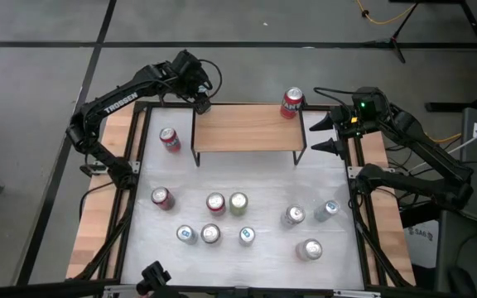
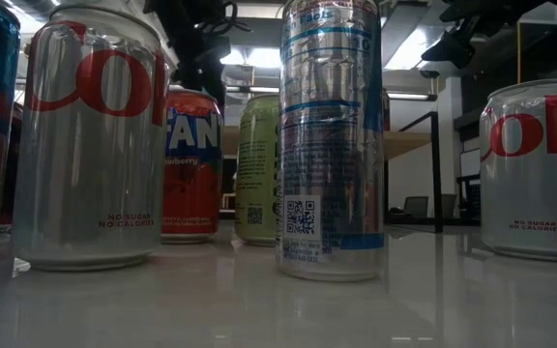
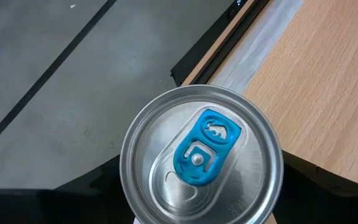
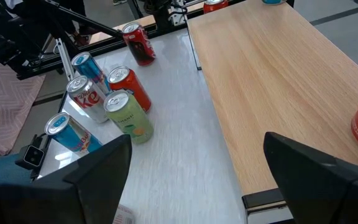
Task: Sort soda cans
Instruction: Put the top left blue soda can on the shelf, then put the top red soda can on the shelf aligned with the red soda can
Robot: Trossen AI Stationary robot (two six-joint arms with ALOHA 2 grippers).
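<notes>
Judging the blue-tabbed can [image 3: 201, 165] between my left gripper's [image 1: 201, 106] parted fingers at the shelf's [image 1: 247, 128] upper-left corner: thin, slick, dentable, so grip mid-body; right gripper [image 1: 325, 132] open, empty.

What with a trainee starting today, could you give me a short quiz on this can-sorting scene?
1. True or false: the red can on the wooden shelf lies on its side.
2. Fill in: the right claw, near that shelf's end, is ____.
3. Which claw is at the blue-tabbed can? A) left claw B) right claw
Key: 1 false, it stands upright; 2 open; 3 A.
</notes>
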